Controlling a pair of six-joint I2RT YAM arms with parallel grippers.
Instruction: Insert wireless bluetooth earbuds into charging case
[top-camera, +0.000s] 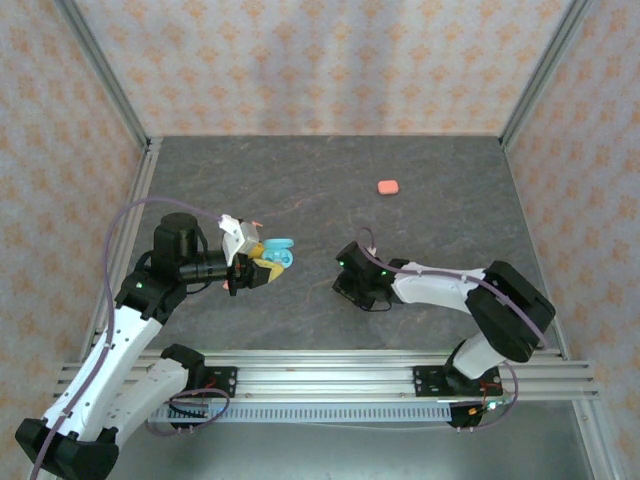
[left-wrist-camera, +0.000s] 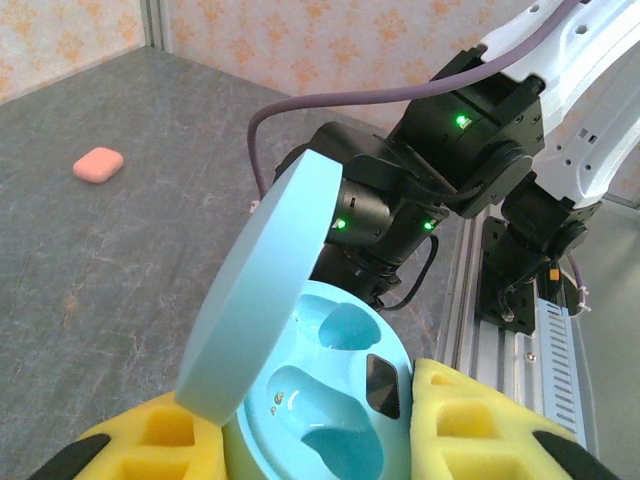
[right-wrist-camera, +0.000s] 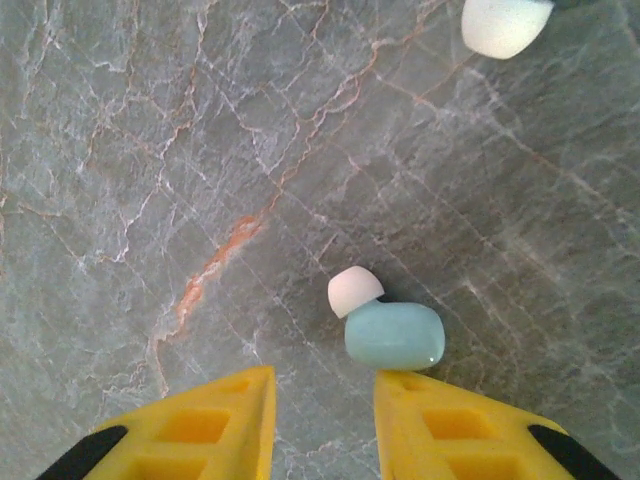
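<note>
The grey veined tabletop (top-camera: 320, 180) is stretching under both arms. The left gripper (left-wrist-camera: 315, 440) is pinching an open teal charging case (left-wrist-camera: 260, 300). The right gripper (right-wrist-camera: 322, 378), fingers spread, is hovering with a teal earbud (right-wrist-camera: 395, 335) just beyond its fingertips, lower centre.

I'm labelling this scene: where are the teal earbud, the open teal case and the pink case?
teal earbud (right-wrist-camera: 398, 338): right wrist view, on its rounded body.
open teal case (left-wrist-camera: 262, 290): left wrist view, on its raised lid.
pink case (top-camera: 388, 187): top external view, on its top face.
</note>
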